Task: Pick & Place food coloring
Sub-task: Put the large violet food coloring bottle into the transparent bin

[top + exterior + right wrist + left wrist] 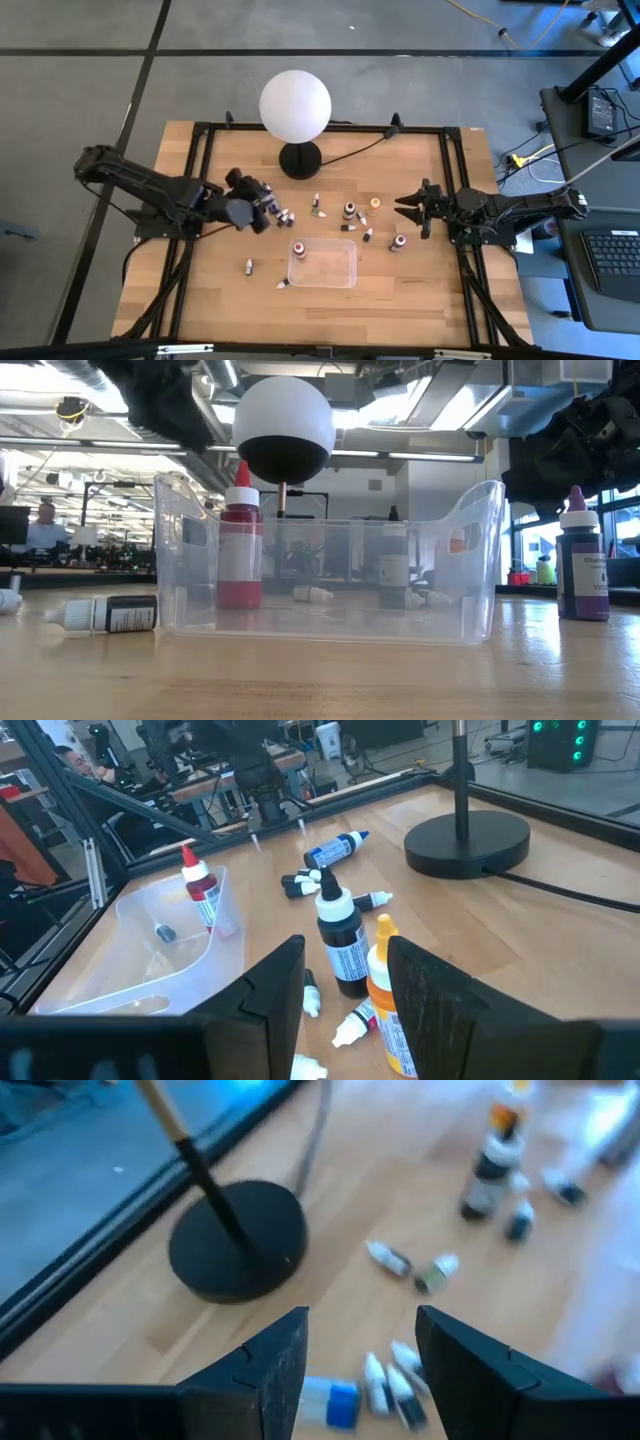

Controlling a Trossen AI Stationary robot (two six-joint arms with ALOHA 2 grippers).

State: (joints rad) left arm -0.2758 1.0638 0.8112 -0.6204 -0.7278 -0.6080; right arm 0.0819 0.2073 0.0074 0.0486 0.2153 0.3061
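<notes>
Several food coloring bottles with white caps are scattered on the wooden table point(200, 300), some standing, some lying. My left gripper point(264, 193) hangs open above a small cluster of lying bottles point(385, 1385), among them a blue one point(328, 1402); nothing sits between its fingers. My right gripper point(405, 207) waits open near the table's right side, level, facing a black bottle point(340, 935) and an orange one point(385, 975) that stand on their bases. A red bottle point(240, 550) stands upright inside the clear tray point(345, 270).
A white globe lamp point(295, 105) on a black round base point(300, 158) stands at the far middle, its cable running right. A purple bottle point(582, 560) stands right of the tray; a dark one point(105, 615) lies to its left. Bare wood shows along the near edge.
</notes>
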